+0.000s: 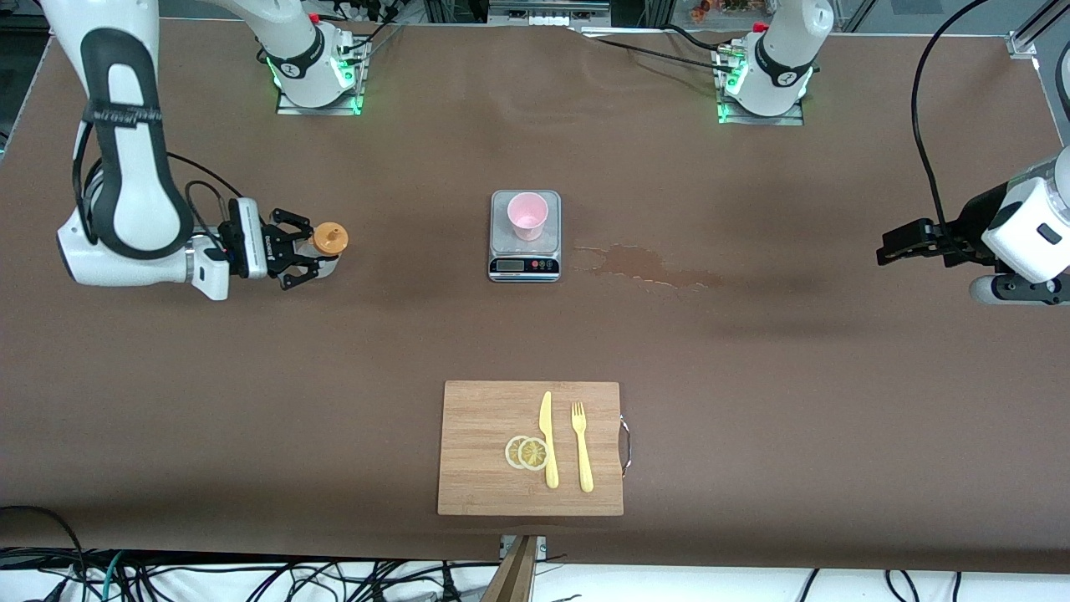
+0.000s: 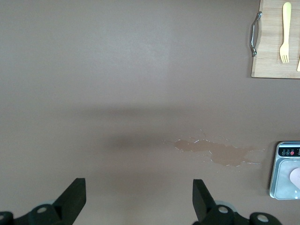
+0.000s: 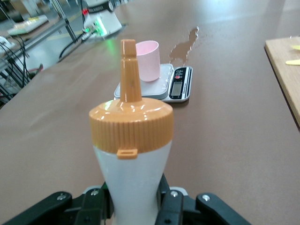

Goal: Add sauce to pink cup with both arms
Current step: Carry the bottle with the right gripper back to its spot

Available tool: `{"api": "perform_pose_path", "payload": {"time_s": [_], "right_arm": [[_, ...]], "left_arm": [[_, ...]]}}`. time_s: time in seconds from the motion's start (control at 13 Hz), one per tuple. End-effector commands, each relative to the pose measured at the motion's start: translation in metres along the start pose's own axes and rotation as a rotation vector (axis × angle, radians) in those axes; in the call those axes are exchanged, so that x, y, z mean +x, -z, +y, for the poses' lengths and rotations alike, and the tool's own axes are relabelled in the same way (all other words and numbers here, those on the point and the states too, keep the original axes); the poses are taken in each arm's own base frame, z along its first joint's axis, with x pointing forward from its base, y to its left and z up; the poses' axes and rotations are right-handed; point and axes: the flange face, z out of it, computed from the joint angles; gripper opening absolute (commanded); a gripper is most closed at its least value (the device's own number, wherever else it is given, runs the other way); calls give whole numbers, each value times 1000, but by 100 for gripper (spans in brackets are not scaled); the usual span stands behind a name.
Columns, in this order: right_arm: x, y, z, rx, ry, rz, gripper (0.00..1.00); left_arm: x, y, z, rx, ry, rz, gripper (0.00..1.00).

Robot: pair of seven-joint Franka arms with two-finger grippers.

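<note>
Two arms: right arm engaged, left arm waiting.
Right gripper (image 1: 311,251): clenched on the squeeze bottle (image 1: 328,242), well above the table (image 1: 251,376) toward the right arm's end. The right wrist view shows its fingers pressed against the whitish body below the orange cap (image 3: 131,125).
Left gripper (image 2: 139,199): released, jaws spread wide with nothing between them, over bare table toward the left arm's end.
Pink cup (image 1: 528,216): upright on the kitchen scale (image 1: 524,266) at mid-table, well apart from both grippers.
Sauce: none visible in the cup; a brownish spill (image 1: 644,266) lies on the table just beside the scale.
Other items: cutting board (image 1: 476,485) with knife (image 1: 547,439), fork (image 1: 580,445) and lemon slices (image 1: 527,452), nearer the front camera.
Progress: early. Bottle grasped; transport to the cup, tilting and squeezing judged outstanding.
</note>
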Motion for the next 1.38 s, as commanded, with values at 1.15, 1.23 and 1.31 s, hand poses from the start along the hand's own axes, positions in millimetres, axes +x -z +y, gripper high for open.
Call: {"api": "perform_pose_path", "payload": {"time_s": [1.15, 1.23, 1.31], "right_arm": [[-78, 55, 29, 50, 111, 143, 100], [-74, 66, 26, 76, 92, 109, 100], [-73, 78, 19, 101, 67, 104, 100]], "left_arm": [[2, 6, 4, 22, -28, -2, 100], [2, 6, 4, 22, -28, -2, 100], [3, 5, 4, 22, -28, -4, 100]]}}
